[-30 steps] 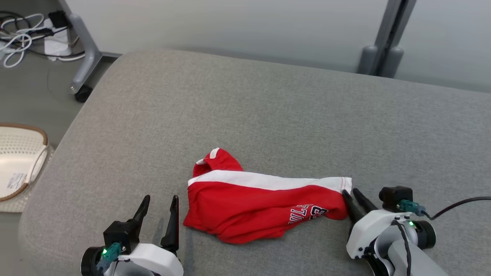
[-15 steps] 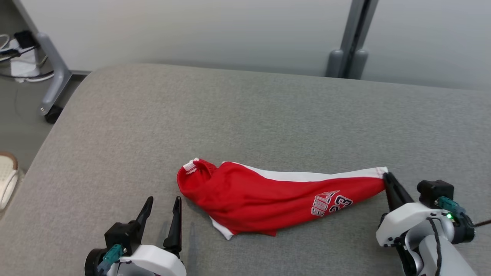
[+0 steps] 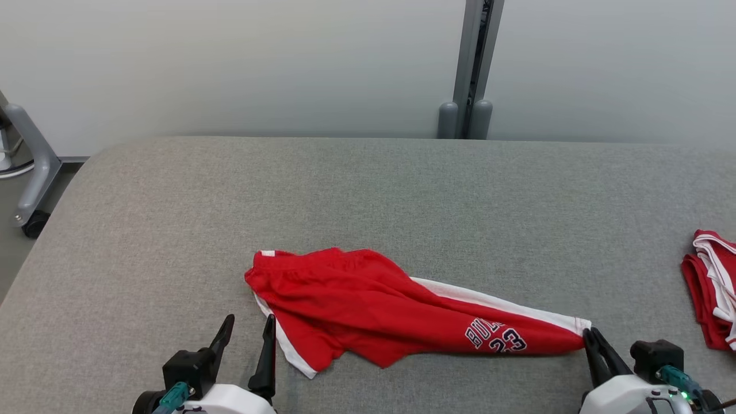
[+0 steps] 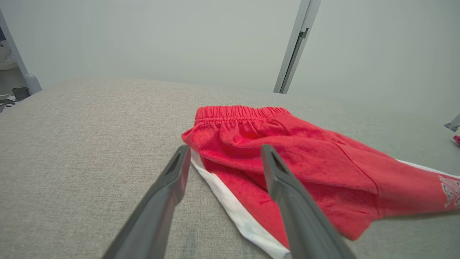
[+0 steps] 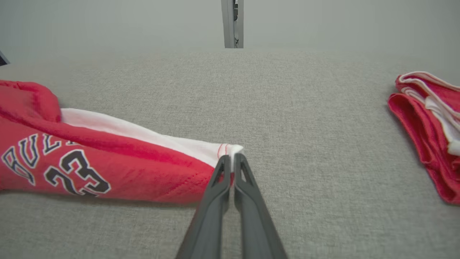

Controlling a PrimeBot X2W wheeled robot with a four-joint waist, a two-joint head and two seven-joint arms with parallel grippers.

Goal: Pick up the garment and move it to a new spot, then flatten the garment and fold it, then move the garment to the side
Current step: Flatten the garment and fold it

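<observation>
Right wrist view: your right claw [image 5: 232, 158] has its two dark fingers pressed together on the white-trimmed hem corner of the garment [image 5: 107, 158], a pair of red shorts.
Right claw hold: clamped on that corner, low over the grey surface [image 5: 294, 108].
Left claw: in the head view, your left claw [image 3: 250, 322] stands with its fingers apart and grips nothing. It sits just beside the garment's near white edge; whether it touches the cloth cannot be told.
Garment position: it lies stretched across the near middle of the surface, with the elastic waistband end toward your left and the pinched leg end toward your right.
Garment shape: rumpled and doubled over at the left, narrowing to a point at the right claw.
Garment detail: a white stripe runs along one side, and dark lettering with the number 23 sits near the right end.
Second cloth: a red and white pile [image 3: 710, 287] rests at the far right of the surface, well apart from the garment.
Background: a pale wall [image 3: 230, 63] with a grey upright post [image 3: 474, 69]; a grey wheeled leg [image 3: 31, 172] stands on the floor at the left.
</observation>
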